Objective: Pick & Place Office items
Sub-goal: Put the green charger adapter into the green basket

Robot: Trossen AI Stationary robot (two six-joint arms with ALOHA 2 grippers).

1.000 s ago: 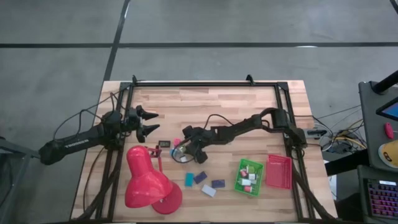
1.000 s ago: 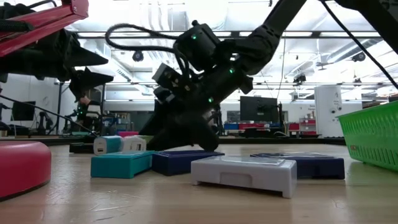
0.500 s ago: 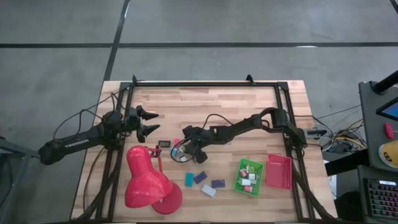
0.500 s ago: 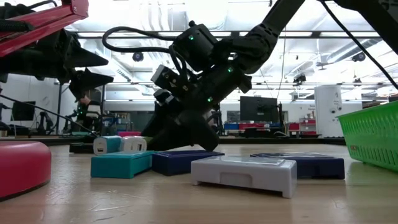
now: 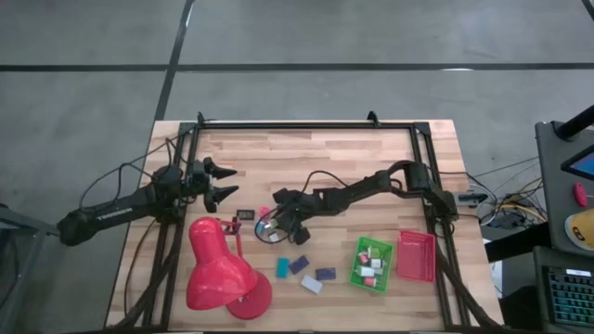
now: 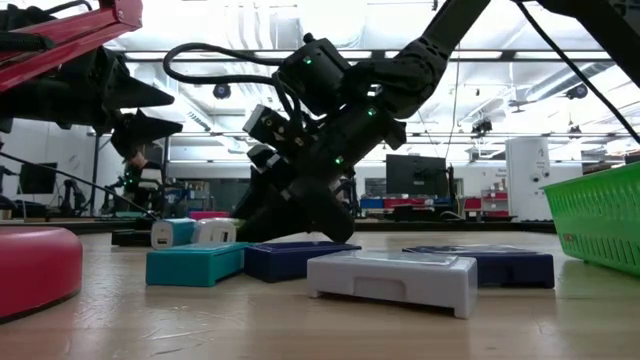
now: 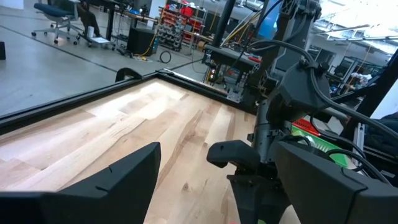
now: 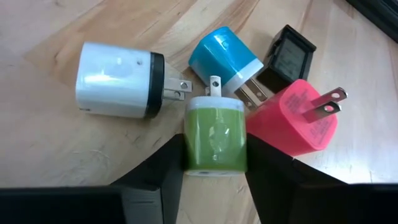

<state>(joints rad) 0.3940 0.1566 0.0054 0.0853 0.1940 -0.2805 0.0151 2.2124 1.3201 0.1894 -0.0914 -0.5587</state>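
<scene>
Pale wood table (image 5: 316,153), right claw (image 8: 214,165) clamped on green charger (image 8: 215,142), left claw (image 5: 225,182) agape.

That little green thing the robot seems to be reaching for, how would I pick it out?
Start at the big red desk lamp; just beyond its shade, mid-table, the right gripper is lowered over four small plug-in chargers. The green cube-shaped charger sits between that gripper's fingers, with white, blue and pink chargers beside it. It is the only green one.
</scene>
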